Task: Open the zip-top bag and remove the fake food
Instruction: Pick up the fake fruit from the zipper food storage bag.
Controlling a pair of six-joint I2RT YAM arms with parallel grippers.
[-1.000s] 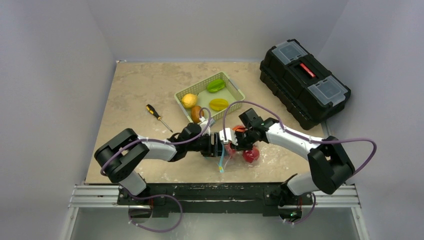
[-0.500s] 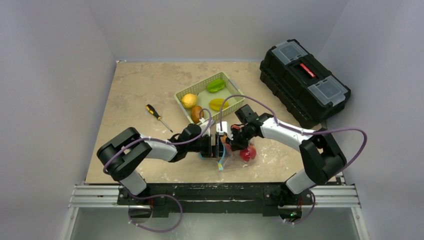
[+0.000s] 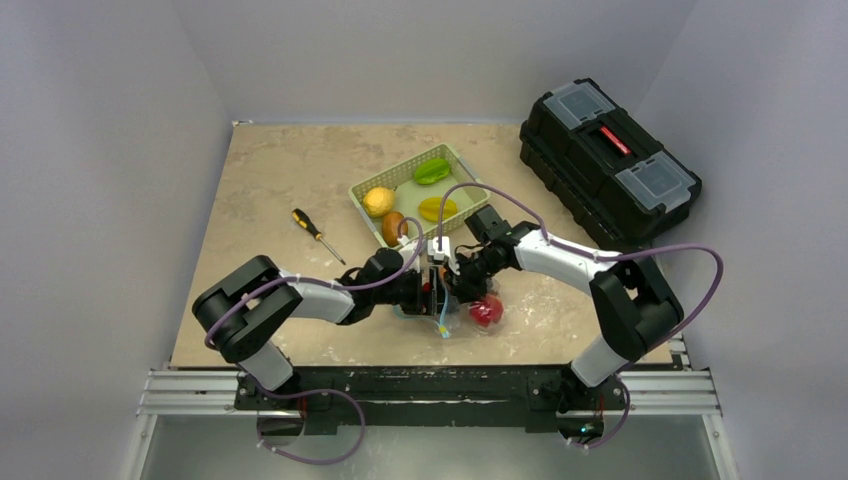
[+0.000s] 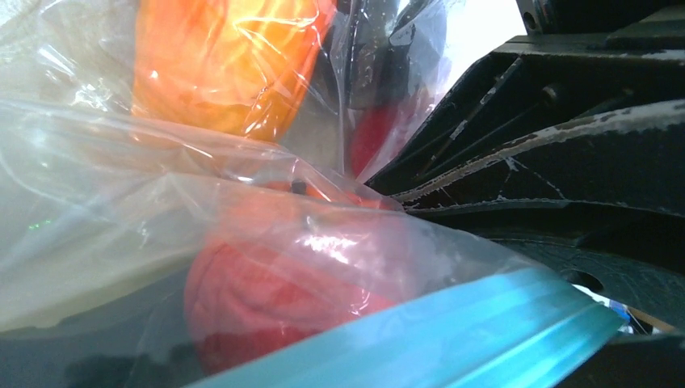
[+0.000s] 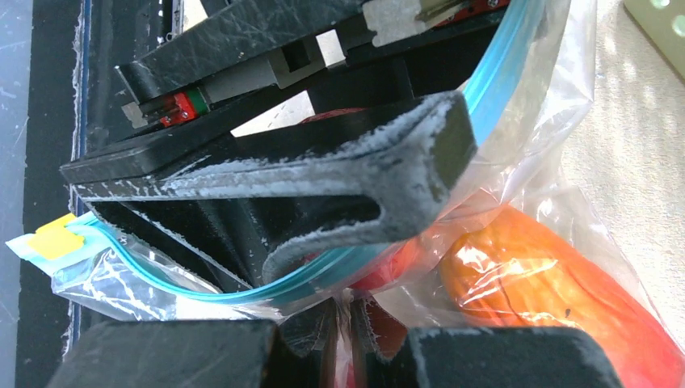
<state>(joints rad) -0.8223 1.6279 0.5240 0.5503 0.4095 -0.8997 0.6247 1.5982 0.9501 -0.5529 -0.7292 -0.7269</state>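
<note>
On the table (image 3: pixel 270 170), left to right: a screwdriver (image 3: pixel 315 233) lies alone. A basket (image 3: pixel 468 168) farther back holds four pieces of food (image 3: pixel 378 201). The left gripper (image 3: pixel 432 290) touches the bag (image 5: pixel 517 162) at its blue zipper edge; its jaws are wide open, not yet gripping it. The bag rests on the table with a red fruit (image 3: pixel 487 312) and an orange piece (image 5: pixel 549 283) inside. The right gripper (image 5: pixel 343 339) pinches the bag's film between nearly closed fingers. A toolbox (image 3: pixel 608 165) stands far right, lid shut.
</note>
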